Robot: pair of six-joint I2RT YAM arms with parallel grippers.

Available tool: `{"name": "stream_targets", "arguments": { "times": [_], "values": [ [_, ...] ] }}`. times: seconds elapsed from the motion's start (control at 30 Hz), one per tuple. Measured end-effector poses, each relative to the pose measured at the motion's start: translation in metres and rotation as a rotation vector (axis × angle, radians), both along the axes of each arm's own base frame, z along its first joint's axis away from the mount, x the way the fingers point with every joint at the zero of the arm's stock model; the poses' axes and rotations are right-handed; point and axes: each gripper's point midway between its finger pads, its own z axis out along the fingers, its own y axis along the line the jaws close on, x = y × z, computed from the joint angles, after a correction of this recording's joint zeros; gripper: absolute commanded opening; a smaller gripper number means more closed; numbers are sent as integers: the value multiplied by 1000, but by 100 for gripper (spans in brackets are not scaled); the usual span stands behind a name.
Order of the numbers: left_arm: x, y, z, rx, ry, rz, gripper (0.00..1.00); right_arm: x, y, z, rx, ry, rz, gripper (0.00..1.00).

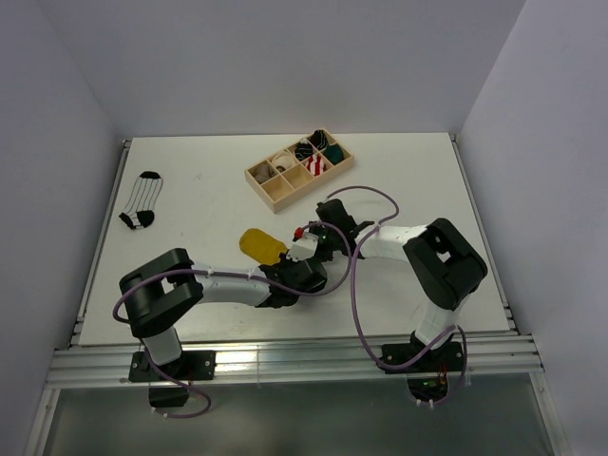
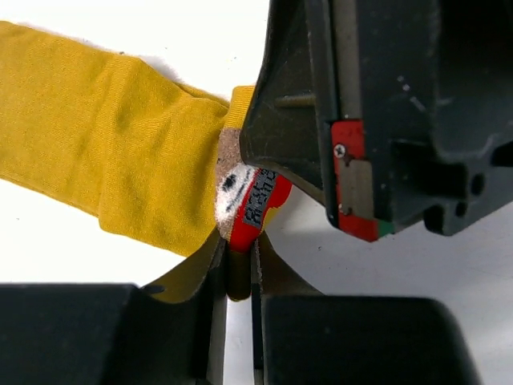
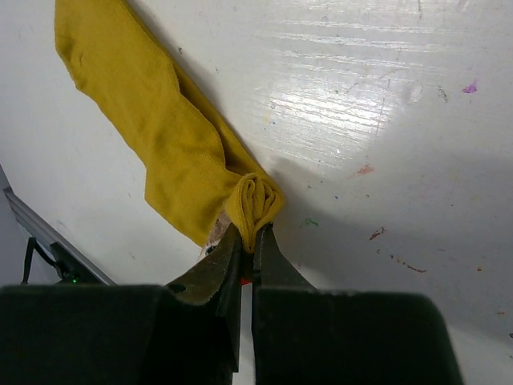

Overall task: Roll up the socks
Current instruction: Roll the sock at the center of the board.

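Note:
The mustard-yellow sock (image 1: 259,244) lies mid-table, its red-and-white patch end (image 1: 302,231) bunched between both grippers. My left gripper (image 1: 306,256) is shut on that end; in the left wrist view the sock (image 2: 120,144) stretches left and the patch (image 2: 248,204) sits in the pinched fingertips (image 2: 239,257). My right gripper (image 1: 318,237) is shut on the same end; in the right wrist view a small folded roll (image 3: 255,204) of the sock (image 3: 152,120) is clamped at its tips (image 3: 250,241). The white sock with black stripes (image 1: 142,199) lies flat at the far left.
A wooden divided tray (image 1: 299,169) stands at the back centre, holding a red-and-white striped bundle (image 1: 314,164), a teal bundle (image 1: 332,153) and other rolled socks. White walls enclose the table; a metal rail runs along its near edge.

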Motion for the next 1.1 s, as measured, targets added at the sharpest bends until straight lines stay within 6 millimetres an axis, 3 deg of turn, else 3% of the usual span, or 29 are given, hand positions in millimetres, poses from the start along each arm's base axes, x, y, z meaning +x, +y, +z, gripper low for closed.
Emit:
{"name": "stream_targets", "arguments": {
  "times": [0.13, 0.17, 0.27, 0.37, 0.57, 0.8, 1.1],
  "values": [
    [-1, -1, 0, -5, 6, -5, 0, 1, 2, 1, 33, -12, 0, 20],
    [-1, -1, 0, -13, 10, -6, 0, 0, 2, 1, 49, -13, -5, 31],
    [-3, -1, 0, -72, 46, -11, 0, -7, -4, 5, 105, -22, -26, 50],
    [-2, 4, 2, -178, 106, 4, 0, -11, -10, 12, 155, -37, -44, 59],
    [8, 16, 3, -413, 234, 54, 0, -7, -10, 29, 229, -102, -66, 61],
    [9, 15, 4, -716, 415, 77, 0, -5, -7, 33, 277, -134, -76, 61],
    [-3, 13, 5, -930, 587, 94, 0, -7, 0, 6, 271, -78, -74, 60]
  ]
}}
